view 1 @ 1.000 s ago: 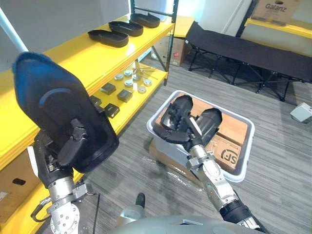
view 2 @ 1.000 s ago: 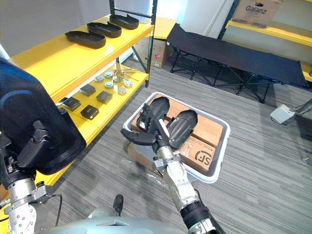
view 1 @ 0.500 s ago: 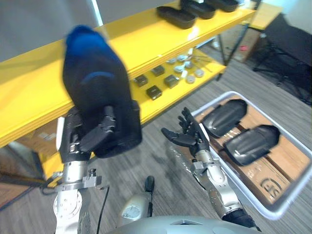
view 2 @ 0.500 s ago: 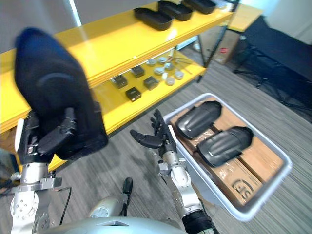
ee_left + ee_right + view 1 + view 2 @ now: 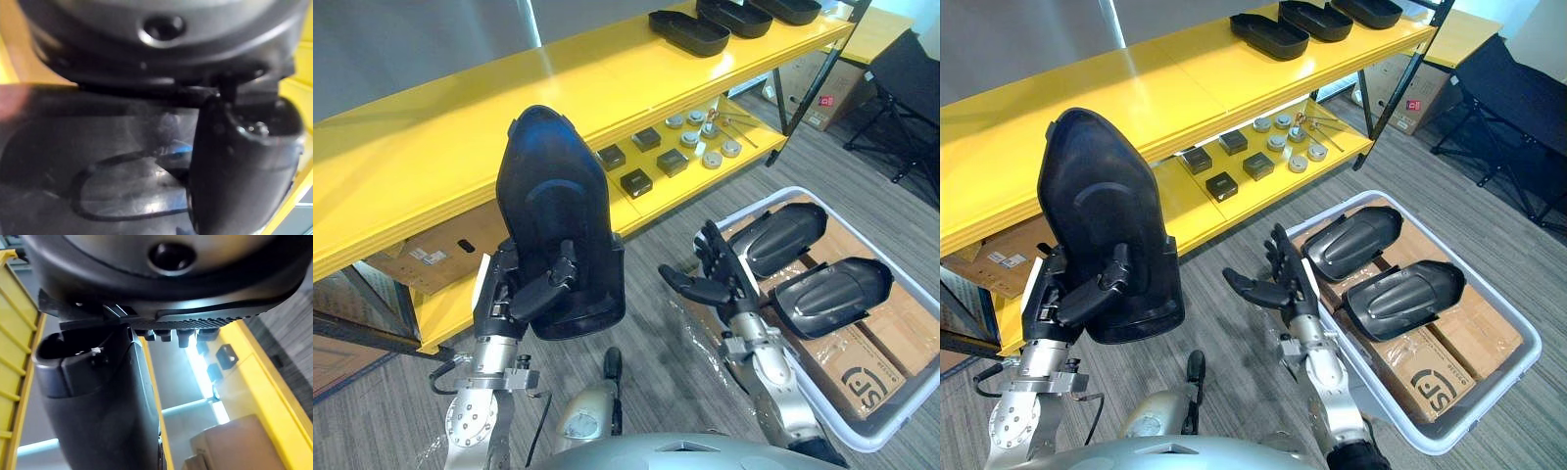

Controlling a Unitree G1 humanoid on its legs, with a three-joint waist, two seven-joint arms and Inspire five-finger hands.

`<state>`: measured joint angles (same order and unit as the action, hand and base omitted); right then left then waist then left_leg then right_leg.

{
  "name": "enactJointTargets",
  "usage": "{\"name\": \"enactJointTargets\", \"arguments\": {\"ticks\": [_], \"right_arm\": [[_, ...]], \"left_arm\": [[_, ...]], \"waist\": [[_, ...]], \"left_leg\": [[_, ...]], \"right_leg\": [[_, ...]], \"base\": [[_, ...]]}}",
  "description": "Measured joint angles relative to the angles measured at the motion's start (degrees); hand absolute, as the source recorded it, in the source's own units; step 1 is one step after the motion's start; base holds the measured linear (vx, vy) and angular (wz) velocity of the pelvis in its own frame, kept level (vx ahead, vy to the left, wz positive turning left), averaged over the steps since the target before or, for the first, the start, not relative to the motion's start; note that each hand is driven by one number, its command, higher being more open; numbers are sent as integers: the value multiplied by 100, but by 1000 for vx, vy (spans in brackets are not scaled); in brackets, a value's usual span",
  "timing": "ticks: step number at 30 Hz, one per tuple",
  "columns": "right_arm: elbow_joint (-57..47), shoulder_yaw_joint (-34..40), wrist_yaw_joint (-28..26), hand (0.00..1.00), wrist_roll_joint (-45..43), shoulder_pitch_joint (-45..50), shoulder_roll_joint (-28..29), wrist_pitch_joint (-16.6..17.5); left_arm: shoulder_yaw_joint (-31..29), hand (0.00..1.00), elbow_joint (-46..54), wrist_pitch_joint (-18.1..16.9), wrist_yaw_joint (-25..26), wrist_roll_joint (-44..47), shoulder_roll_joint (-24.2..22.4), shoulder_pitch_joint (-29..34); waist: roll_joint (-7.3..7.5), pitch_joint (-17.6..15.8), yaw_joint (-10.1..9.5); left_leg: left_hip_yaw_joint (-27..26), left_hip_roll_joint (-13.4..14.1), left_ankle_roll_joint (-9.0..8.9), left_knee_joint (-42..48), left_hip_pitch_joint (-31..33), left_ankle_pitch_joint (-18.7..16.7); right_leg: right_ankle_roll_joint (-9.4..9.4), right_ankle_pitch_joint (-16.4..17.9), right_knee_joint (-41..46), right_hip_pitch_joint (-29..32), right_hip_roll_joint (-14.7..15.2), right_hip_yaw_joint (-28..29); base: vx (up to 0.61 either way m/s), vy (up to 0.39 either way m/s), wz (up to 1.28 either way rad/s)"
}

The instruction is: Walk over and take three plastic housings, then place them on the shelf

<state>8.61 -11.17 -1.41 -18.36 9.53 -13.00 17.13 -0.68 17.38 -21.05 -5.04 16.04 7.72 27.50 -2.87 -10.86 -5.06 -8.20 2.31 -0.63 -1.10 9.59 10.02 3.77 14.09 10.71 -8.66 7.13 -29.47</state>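
My left hand (image 5: 524, 294) is shut on a large black plastic housing (image 5: 558, 215), held upright in front of the yellow shelf (image 5: 460, 117); in the left wrist view its thumb (image 5: 234, 166) presses on the glossy housing (image 5: 98, 166). My right hand (image 5: 710, 284) hangs open and holds nothing, over the floor beside the white bin (image 5: 891, 431). Two more black housings (image 5: 783, 235) (image 5: 827, 294) lie in that bin on cardboard. Three black housings (image 5: 690, 29) rest on the shelf's top board at the far end.
Small dark blocks and round metal parts (image 5: 671, 157) sit on the lower shelf board. A cardboard box (image 5: 431, 259) stands on it. A folding cot (image 5: 1518, 108) and another box (image 5: 818, 83) stand beyond the shelf.
The camera has swung and the view has shifted. My left hand's housing now sits lower and steadier before the shelf. The right hand stays open beside the bin.
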Motion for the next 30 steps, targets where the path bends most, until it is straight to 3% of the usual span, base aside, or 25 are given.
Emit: {"name": "enactJointTargets", "arguments": {"ticks": [3,6,9,11,13,14,15,16,17,19,20,22,24,27,30], "right_arm": [[-46,38,-111,100,-10,-4,-11,89],[-120,37,-108,100,-8,-190,-5,248],[-184,-43,-75,100,-9,-549,0,358],[-185,-87,-28,100,-3,-738,74,407],[-184,-85,45,100,7,-831,188,412],[-189,-88,117,100,104,-856,280,432],[-208,-87,164,100,207,-854,357,441],[-254,-85,173,100,228,-870,356,441],[-279,-83,155,100,223,-892,391,448],[-289,-2,138,100,223,-859,413,451],[-306,40,138,100,214,-858,410,451],[-727,321,153,100,215,-882,394,485],[-1015,675,244,100,214,-1095,298,709],[-1177,1254,517,100,104,-1629,21,980],[-1304,1517,601,100,-20,-1820,-88,1057]], "left_arm": [[-12,0,0,-18,269,20,0,-58],[5,0,-5,-111,459,18,-5,-279],[28,0,-11,-223,704,4,-10,-464],[7,0,-11,-247,867,0,-12,-476],[-110,0,-11,-247,910,-1,-12,-480],[-224,0,-11,-245,981,-1,-7,-485],[-323,0,-10,-243,1026,4,-4,-500],[-360,0,-11,-239,1089,7,-27,-529],[-501,0,-2,-239,1228,5,-3,-546],[-548,0,-1,-236,1405,8,59,-618],[-547,0,10,-237,1461,9,58,-647],[-549,0,141,-242,1554,6,58,-825],[-494,0,154,-243,1550,11,49,-1076],[-378,0,30,-250,1469,7,28,-1393],[-365,0,-40,-250,1434,13,-6,-1395]], "waist": [[2,1,15],[-16,-64,45],[-94,-349,-25],[-128,-369,-145],[-117,-370,-220],[-57,-339,-287],[33,-284,-279],[6,-281,-283],[5,-272,-258],[18,-268,-184],[18,-268,-163],[10,-256,-108],[-115,-183,-56],[-147,-159,28],[-157,-106,102]], "left_leg": [[-228,18,54,272,52,-50],[-259,43,161,992,475,-346],[-338,140,246,2238,778,-1109],[-415,226,359,3222,972,-1787],[-415,219,419,3684,1011,-2199],[-427,145,458,3832,1002,-2493],[-404,34,475,3778,989,-2577],[-383,-1,515,3738,991,-2601],[-265,-172,628,3409,843,-2545],[-34,-402,663,2776,411,-2315],[50,-488,680,2535,229,-2233],[424,-788,764,1732,-394,-1913],[755,-887,808,1421,-604,-1808],[1175,-1122,797,1374,-1045,-1786],[1354,-1187,570,1402,-1481,-1923]], "right_leg": [[40,61,290,138,134,161],[109,177,712,392,288,175],[230,446,1179,334,496,222],[381,758,1537,226,686,265],[426,905,1569,39,755,238],[423,925,1450,-125,810,175],[260,785,1590,-147,862,126],[-7,631,1942,23,948,139],[-711,31,2997,636,1173,402],[-424,10,3528,1031,1068,764],[-377,41,3504,1089,1015,773],[-401,109,2968,1427,787,704],[-336,66,2202,1875,489,845],[149,-284,1148,2301,381,1488],[107,-732,746,2483,327,1841]], "base": [[27,-6,-30],[43,23,-4],[55,140,-13],[83,231,-9],[132,217,5],[242,213,15],[278,203,21],[379,286,36],[302,262,40],[310,220,62],[341,161,79],[360,124,81],[353,70,100],[367,23,109],[351,-44,83]]}}
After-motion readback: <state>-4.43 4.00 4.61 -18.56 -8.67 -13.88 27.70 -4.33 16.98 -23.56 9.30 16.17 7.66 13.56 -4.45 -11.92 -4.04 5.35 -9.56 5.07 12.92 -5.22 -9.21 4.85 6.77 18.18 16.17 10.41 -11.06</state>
